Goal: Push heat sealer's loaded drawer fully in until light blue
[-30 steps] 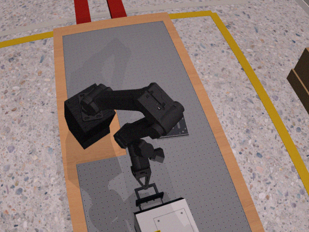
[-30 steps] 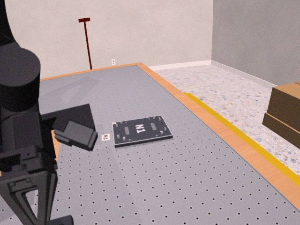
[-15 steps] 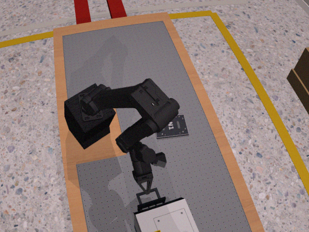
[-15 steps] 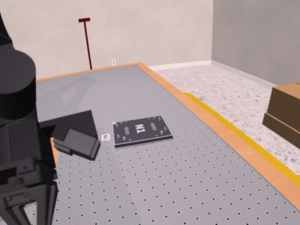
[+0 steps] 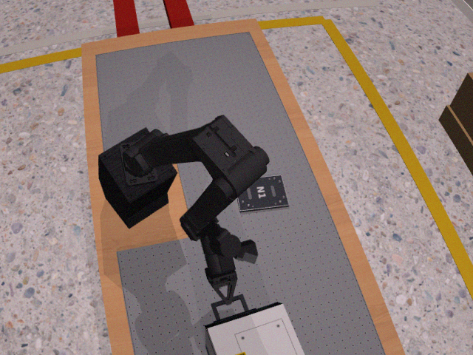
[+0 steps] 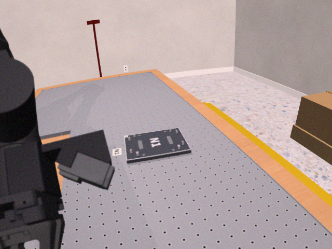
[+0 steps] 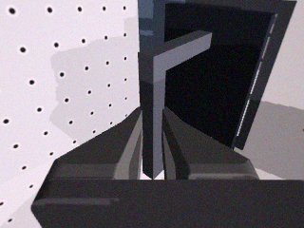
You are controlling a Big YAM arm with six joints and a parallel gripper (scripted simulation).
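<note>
The white heat sealer [image 5: 259, 332] stands at the near end of the table, cut off by the lower edge of the top view. Its dark drawer front [image 5: 244, 313] [image 7: 214, 71] sits close against the white body. A dark U-shaped handle [image 7: 153, 104] sticks out from the drawer front toward the arm. My gripper [image 5: 228, 296] [image 7: 152, 114] is shut on the handle's cross bar. The sealer's light, the seal sheet, the plate and the sealing frame are hidden in every view.
A dark fixture plate marked N1 [image 5: 263, 192] [image 6: 156, 144] lies mid-table, to the right of my arm. The arm's base [image 5: 129, 183] sits on the wooden table's left side. Brown cardboard boxes [image 5: 460, 118] [image 6: 313, 120] stand on the floor beyond the yellow line.
</note>
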